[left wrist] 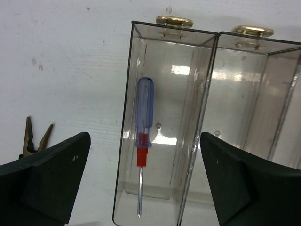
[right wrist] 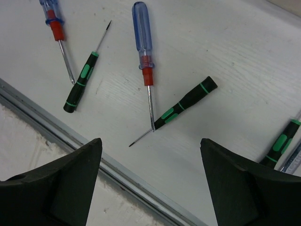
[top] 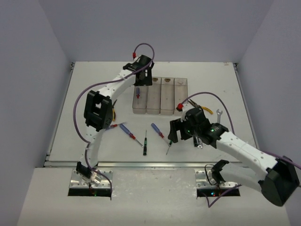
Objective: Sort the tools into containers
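Observation:
Four joined clear bins [top: 160,96] stand at the table's middle back. A blue-handled screwdriver [left wrist: 143,123] lies in the leftmost bin [left wrist: 126,99]. My left gripper [top: 142,76] is open and empty above that bin, also in the left wrist view [left wrist: 146,188]. My right gripper [top: 175,131] is open and empty above the near part of the table. Below it lie a blue screwdriver [right wrist: 143,40] crossing a black-and-green screwdriver [right wrist: 186,100], and to the left another blue one [right wrist: 56,29] and another black-and-green one [right wrist: 80,87].
A third black-and-green screwdriver [right wrist: 280,143] lies at the right. A silver wrench [top: 218,115] and yellow-handled pliers [top: 205,109] lie right of the bins. Other pliers [left wrist: 35,136] lie left of the bins. The table's metal front rail [right wrist: 113,162] runs along the near table edge.

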`<action>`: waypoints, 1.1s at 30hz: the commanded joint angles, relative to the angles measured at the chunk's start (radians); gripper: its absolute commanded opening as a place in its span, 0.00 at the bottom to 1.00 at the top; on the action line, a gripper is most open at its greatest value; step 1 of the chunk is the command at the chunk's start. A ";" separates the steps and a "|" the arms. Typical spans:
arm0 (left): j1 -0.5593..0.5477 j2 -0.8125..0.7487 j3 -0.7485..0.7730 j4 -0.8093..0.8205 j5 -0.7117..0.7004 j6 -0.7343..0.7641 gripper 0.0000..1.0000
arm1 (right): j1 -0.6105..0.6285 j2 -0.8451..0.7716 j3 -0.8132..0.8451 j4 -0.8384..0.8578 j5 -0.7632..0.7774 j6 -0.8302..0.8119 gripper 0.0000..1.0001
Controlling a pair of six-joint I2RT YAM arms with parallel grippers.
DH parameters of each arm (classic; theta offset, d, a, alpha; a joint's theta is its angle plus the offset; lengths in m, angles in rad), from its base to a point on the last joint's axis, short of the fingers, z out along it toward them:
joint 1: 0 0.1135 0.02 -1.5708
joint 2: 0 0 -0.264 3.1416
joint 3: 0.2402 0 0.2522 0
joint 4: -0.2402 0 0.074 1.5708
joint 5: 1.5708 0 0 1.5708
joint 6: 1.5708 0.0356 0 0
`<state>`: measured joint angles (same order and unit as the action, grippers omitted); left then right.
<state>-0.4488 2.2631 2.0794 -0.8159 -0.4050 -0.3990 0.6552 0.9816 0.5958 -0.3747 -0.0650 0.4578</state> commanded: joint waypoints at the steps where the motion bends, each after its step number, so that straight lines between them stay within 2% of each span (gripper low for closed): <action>1: -0.013 -0.344 -0.172 0.118 0.061 -0.023 1.00 | 0.019 0.202 0.131 0.106 -0.046 -0.065 0.76; 2: -0.020 -0.422 -0.204 0.136 0.062 -0.039 1.00 | 0.028 0.256 0.155 0.105 -0.030 -0.075 0.74; 5: -0.062 -0.748 -0.479 0.240 0.050 -0.104 1.00 | 0.072 0.420 0.228 0.098 0.048 -0.105 0.70; 6: -0.066 -0.768 -0.573 0.252 0.044 -0.106 1.00 | 0.074 0.428 0.231 0.097 0.063 -0.105 0.70; 7: -0.105 -0.933 -0.745 0.353 0.056 -0.126 1.00 | 0.093 0.491 0.260 0.093 0.086 -0.107 0.68; 9: -0.164 -1.167 -0.970 0.472 0.084 -0.152 1.00 | 0.120 0.581 0.307 0.083 0.104 -0.108 0.64; 12: -0.177 -1.376 -1.148 0.477 0.103 -0.179 1.00 | 0.158 0.684 0.366 0.072 0.122 -0.116 0.58; 14: -0.177 -1.490 -1.206 0.433 0.097 -0.181 1.00 | 0.179 0.741 0.411 0.050 0.154 -0.116 0.55; 18: -0.177 -1.628 -1.295 0.370 0.097 -0.176 1.00 | 0.201 0.848 0.458 0.039 0.220 -0.094 0.48; 20: -0.177 -1.673 -1.337 0.353 0.105 -0.172 1.00 | 0.212 0.884 0.478 0.027 0.247 -0.071 0.35; 22: -0.176 -1.709 -1.368 0.346 0.116 -0.177 1.00 | 0.225 0.891 0.496 0.018 0.268 -0.040 0.16; 24: -0.177 -1.732 -1.423 0.358 0.145 -0.191 1.00 | 0.234 0.887 0.507 0.007 0.302 -0.009 0.02; 27: -0.177 -1.755 -1.490 0.441 0.206 -0.204 1.00 | 0.235 0.843 0.516 -0.009 0.303 0.036 0.00; 29: -0.177 -1.759 -1.548 0.509 0.312 -0.216 1.00 | 0.235 0.777 0.519 -0.026 0.257 0.059 0.00; 31: -0.176 -1.758 -1.593 0.597 0.403 -0.215 1.00 | 0.235 0.685 0.486 -0.023 0.190 0.083 0.00; 33: -0.176 -1.755 -1.628 0.746 0.503 -0.225 1.00 | 0.234 0.557 0.406 0.066 0.049 0.074 0.00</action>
<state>-0.6275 0.5001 0.5058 -0.3581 -0.1266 -0.6012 0.8814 1.7878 1.0632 -0.3975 0.1509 0.4855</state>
